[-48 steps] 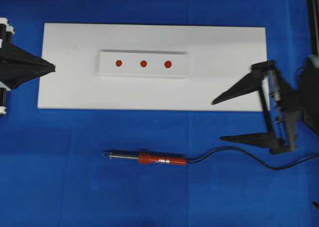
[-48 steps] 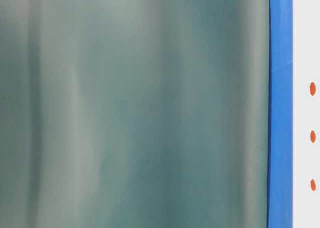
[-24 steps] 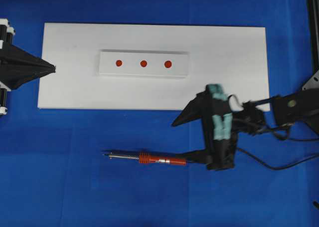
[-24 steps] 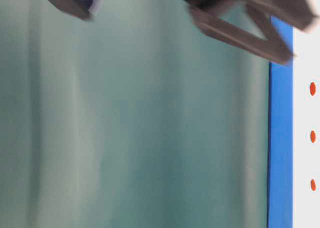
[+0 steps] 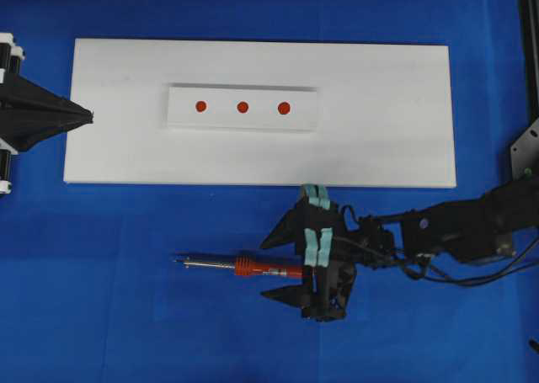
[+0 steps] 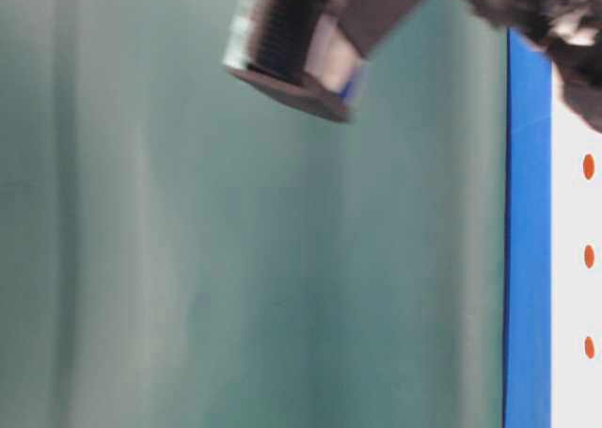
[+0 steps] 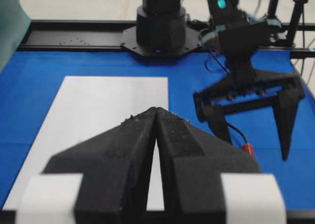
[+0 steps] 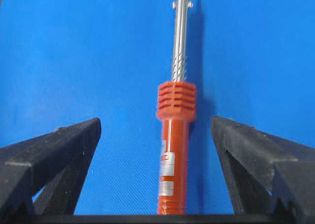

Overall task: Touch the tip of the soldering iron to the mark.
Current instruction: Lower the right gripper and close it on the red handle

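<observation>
Slim soldering iron (image 5: 248, 268) with silver shaft and ribbed red-orange handle, lower centre of the overhead view on the blue bench (image 5: 101, 316); light, rigid, best gripped mid-handle between the right gripper's (image 5: 282, 265) open jaws; left gripper (image 5: 88, 114) closed.

Rear of soldering iron (image 5: 253, 268) handle and cord start hidden beneath right gripper (image 5: 278, 268) between its spread jaws; cut off at bottom edge in wrist view; blurred dark gripper parts smeared across table-level view
</observation>
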`<state>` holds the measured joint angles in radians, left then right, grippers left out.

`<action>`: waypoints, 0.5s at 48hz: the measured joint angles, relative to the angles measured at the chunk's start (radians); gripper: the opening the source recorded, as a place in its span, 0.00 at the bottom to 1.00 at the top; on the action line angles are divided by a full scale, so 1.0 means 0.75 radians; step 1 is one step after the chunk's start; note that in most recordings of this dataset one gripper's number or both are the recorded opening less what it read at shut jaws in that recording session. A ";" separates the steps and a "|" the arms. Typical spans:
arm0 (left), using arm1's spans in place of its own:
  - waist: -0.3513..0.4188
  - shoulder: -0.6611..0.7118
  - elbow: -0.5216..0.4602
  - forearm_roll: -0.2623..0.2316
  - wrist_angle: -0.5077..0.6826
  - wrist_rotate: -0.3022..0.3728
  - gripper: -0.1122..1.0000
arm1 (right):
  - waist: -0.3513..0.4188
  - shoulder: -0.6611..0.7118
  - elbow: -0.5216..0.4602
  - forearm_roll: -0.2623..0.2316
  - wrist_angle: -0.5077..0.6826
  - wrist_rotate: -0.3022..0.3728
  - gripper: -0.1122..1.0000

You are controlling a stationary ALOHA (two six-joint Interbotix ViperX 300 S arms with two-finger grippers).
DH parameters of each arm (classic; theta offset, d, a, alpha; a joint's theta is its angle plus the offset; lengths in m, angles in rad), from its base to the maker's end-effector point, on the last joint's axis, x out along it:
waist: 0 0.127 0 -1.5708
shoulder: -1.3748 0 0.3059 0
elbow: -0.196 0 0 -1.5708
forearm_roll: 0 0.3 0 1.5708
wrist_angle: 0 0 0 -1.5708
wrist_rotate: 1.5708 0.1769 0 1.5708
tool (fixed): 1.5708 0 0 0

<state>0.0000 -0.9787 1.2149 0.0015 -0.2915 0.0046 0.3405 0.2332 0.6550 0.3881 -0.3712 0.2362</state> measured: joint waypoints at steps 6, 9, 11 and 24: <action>0.000 0.000 0.000 0.000 -0.002 0.002 0.12 | 0.027 0.090 -0.041 0.065 -0.037 0.000 0.92; 0.000 0.000 0.000 0.000 -0.002 0.002 0.12 | 0.039 0.119 -0.053 0.096 -0.047 -0.008 0.91; 0.000 -0.002 0.000 0.000 -0.002 0.004 0.12 | 0.045 0.131 -0.057 0.117 -0.055 -0.010 0.91; -0.002 0.000 0.000 0.000 -0.002 0.004 0.12 | 0.047 0.149 -0.059 0.215 -0.078 -0.080 0.66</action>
<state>-0.0015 -0.9787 1.2149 0.0015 -0.2930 0.0077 0.3758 0.3451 0.6105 0.5492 -0.4295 0.1764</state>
